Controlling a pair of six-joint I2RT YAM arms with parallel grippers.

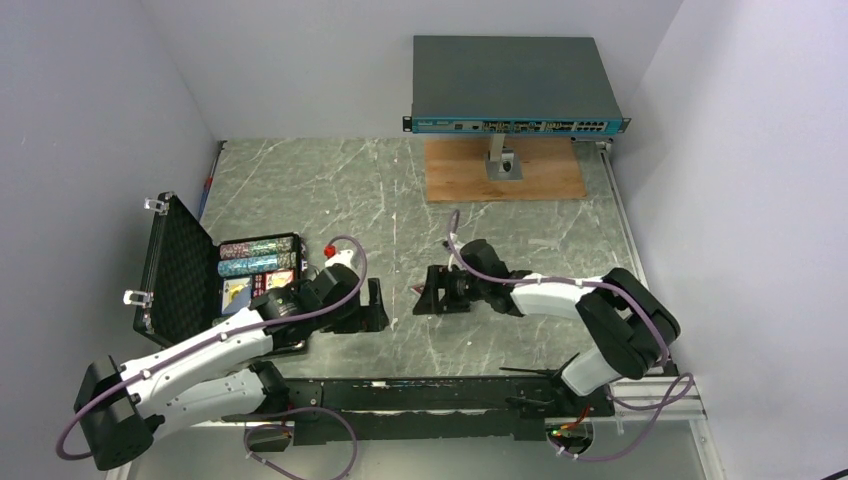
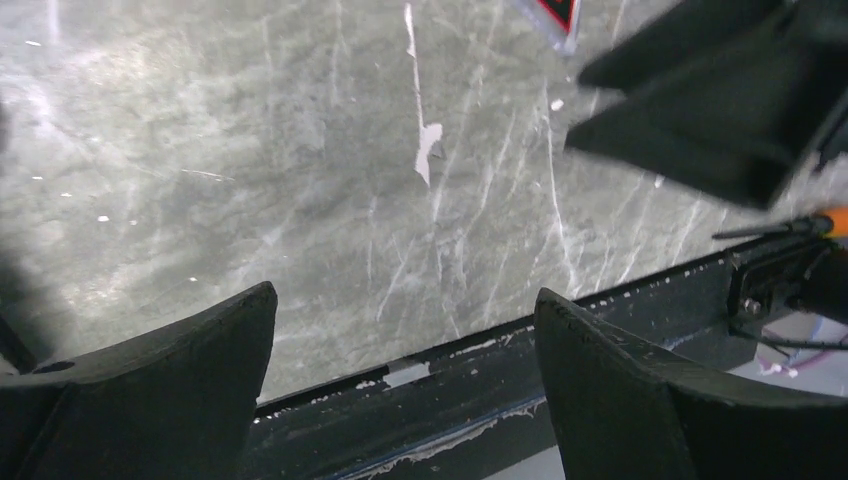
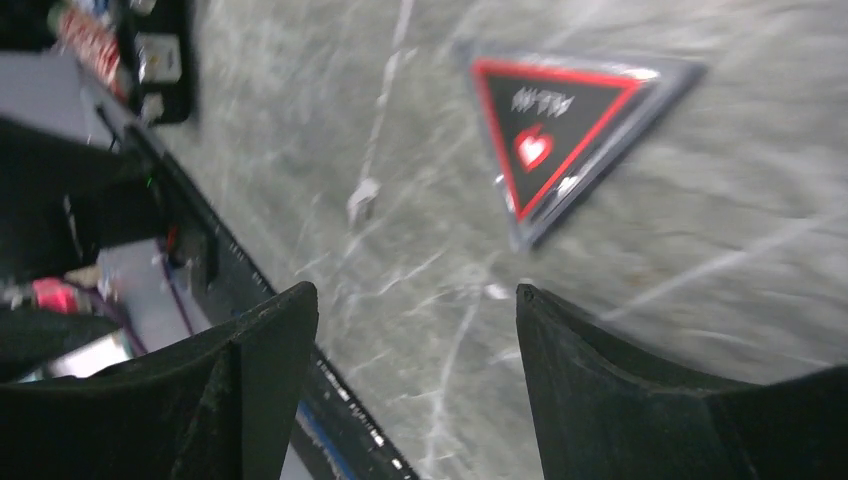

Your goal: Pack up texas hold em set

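The black case (image 1: 172, 262) of the texas hold em set lies open at the left, with its foam lid up. Rows of chips (image 1: 258, 255) and a card box (image 1: 240, 292) sit inside. A red triangular token (image 3: 560, 130) lies flat on the marble between the two arms; it also shows as a small token (image 1: 413, 290) from above and as a token corner (image 2: 560, 12) at the top edge of the left wrist view. My right gripper (image 3: 415, 290) is open with bare table between its fingers, just short of the token. My left gripper (image 2: 405, 295) is open wide over bare marble, right of the case.
A big grey network switch (image 1: 515, 85) stands on a post over a wooden board (image 1: 505, 170) at the back. A black rail (image 1: 420, 395) runs along the near edge. Walls close in left and right. A small red fitting sits on top of my left wrist.
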